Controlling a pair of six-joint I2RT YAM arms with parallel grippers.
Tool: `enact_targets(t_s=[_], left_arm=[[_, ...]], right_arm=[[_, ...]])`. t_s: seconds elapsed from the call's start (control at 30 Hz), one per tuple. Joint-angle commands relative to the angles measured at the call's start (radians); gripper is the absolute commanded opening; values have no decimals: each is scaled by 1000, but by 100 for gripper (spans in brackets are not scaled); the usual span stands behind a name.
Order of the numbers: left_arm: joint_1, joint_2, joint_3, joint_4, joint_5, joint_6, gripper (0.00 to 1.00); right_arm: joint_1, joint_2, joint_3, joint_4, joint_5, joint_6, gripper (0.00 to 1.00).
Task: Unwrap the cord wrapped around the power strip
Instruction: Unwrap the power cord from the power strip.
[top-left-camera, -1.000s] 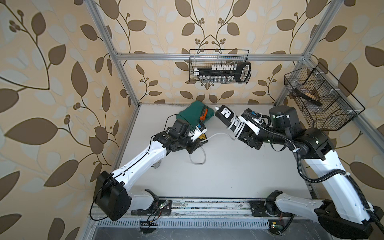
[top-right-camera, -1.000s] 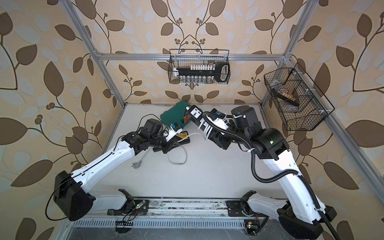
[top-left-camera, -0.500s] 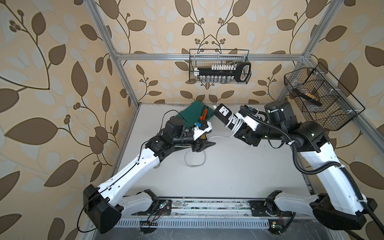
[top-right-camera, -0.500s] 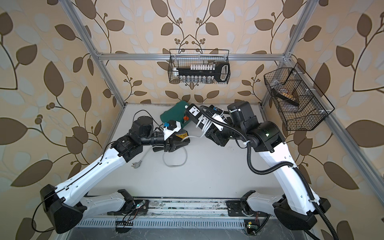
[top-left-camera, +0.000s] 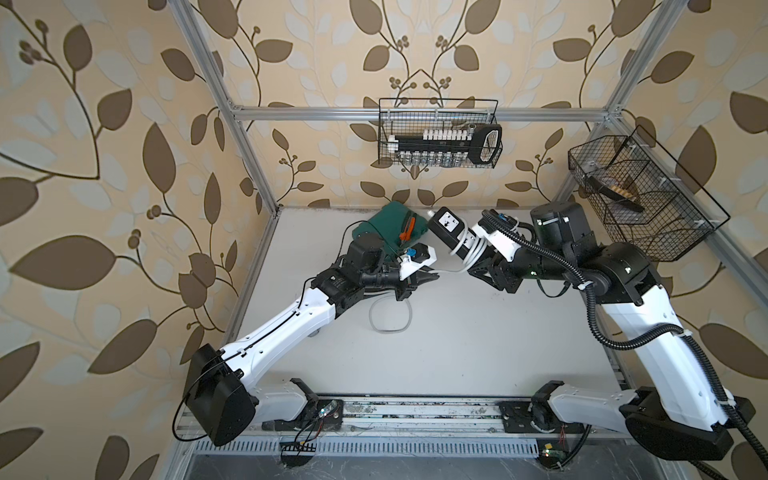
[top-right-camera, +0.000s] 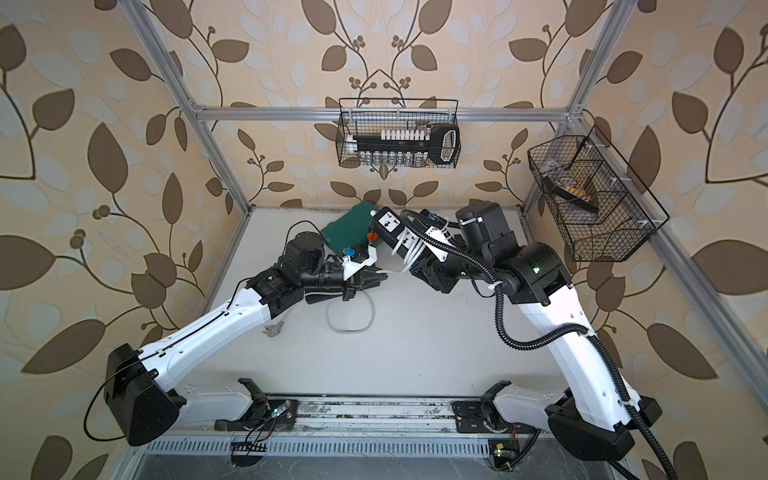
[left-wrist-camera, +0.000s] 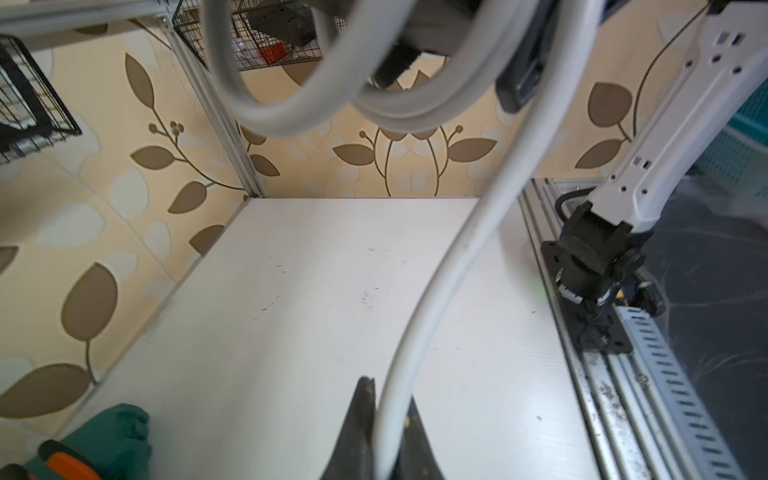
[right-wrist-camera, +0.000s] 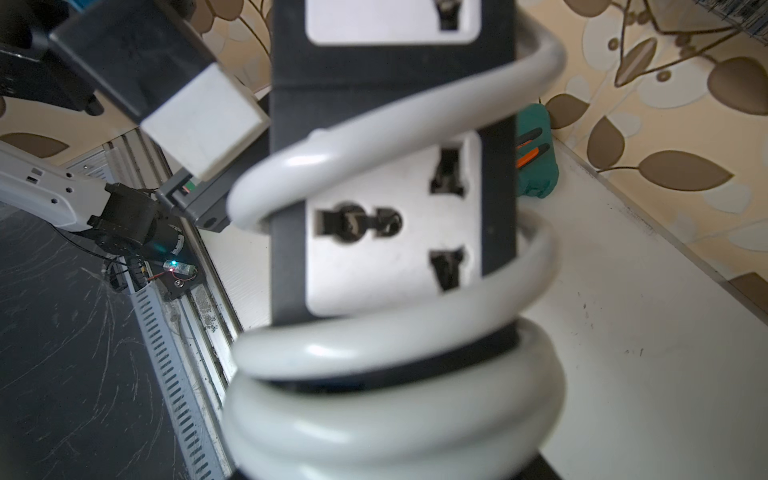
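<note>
Nearest, on the white tabletop (top-left-camera: 478, 353), lies a slack loop of the long light-grey flexible cord (top-left-camera: 390, 331). Its grey plug (top-right-camera: 273, 328) rests beside the left arm. Above the loop, the left gripper (top-left-camera: 430, 276) has its fingers (left-wrist-camera: 361, 415) clamped on the cord. Further back, the right gripper (top-left-camera: 482, 266) is closed on the lower end of the small black rectangular power strip (top-left-camera: 446, 222). The strip is held tilted clear of the table, with several cord turns wound round it. A dark green fabric bundle (top-left-camera: 386, 220) lies by the back wall.
</note>
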Motion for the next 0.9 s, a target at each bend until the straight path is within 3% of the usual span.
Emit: enact_targets(t_s=[0.0,0.17,0.27,0.43,0.63,0.87], left_arm=[[-3,-16,39,-18,38,34,0],[-2,-74,65,-41,57,12,0],[-2,-112,83,-39,58,-26,0],[-2,-144,104,-29,0,-102,0],[-1,-98,170,-76,-237,-233,0],[1,-10,244,-172,-405,-286,0]], right_arm=[[-2,-16,14,25,20,5,0],[-4,-21,-76,25,143,-37,0],[-8,-29,-185,29,141,-55,0],[-10,-69,-307,78,38,-53,0],[-10,-98,-344,65,-95,-68,0],[-10,-138,-311,43,-255,-73,0]])
